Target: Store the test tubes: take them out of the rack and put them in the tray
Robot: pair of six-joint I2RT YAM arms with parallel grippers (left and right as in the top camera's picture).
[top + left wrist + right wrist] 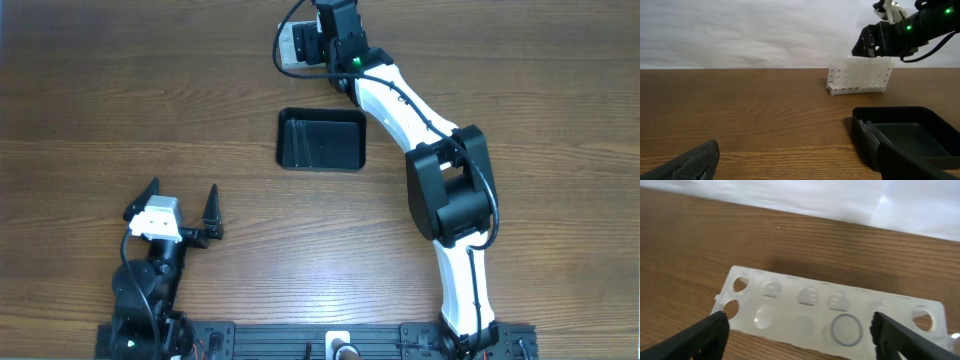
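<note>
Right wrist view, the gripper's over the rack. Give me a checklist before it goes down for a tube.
1. Right gripper open: ok.
2. It hangs over the rack: ok.
3. Test tube centred in the gripper: not ok, its rim sits off to one side.
4. Tray open side up, with room: ok.
5. Left gripper away from rack and tray: ok.
6. Other tubes left in the rack: cannot tell.

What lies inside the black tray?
Inside the black tray, faint clear test tubes seem to lie on its floor. How many is too faint to tell. Nothing covers it from above.
</note>
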